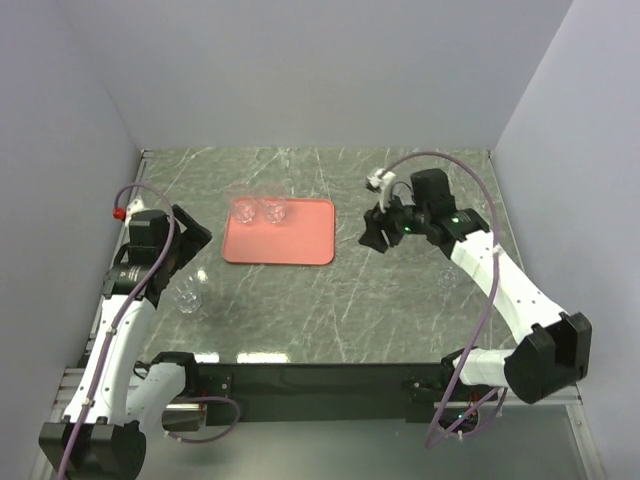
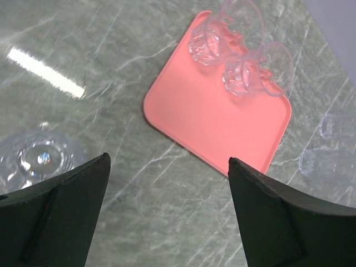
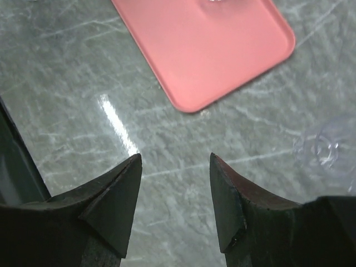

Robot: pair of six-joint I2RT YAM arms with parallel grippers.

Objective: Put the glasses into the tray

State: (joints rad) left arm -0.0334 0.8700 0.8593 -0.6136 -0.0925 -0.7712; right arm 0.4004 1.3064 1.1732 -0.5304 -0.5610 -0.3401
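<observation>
The tray (image 1: 290,240) lies on the table (image 1: 400,310), left of centre and toward the far side. In its far left corner stands a first glass (image 1: 243,211), with a second glass (image 1: 274,211) just to its right. A third glass (image 1: 186,298) stands on the table nearer than the tray and to its left. A fourth glass (image 1: 447,277) stands well apart to the right. The left gripper (image 2: 168,161) hangs left of the tray, and the right gripper (image 3: 175,158) is near its right edge.

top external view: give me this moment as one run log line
tray: two glasses inside | table: glass at left, glass at right | left gripper: open, empty | right gripper: open, empty
</observation>
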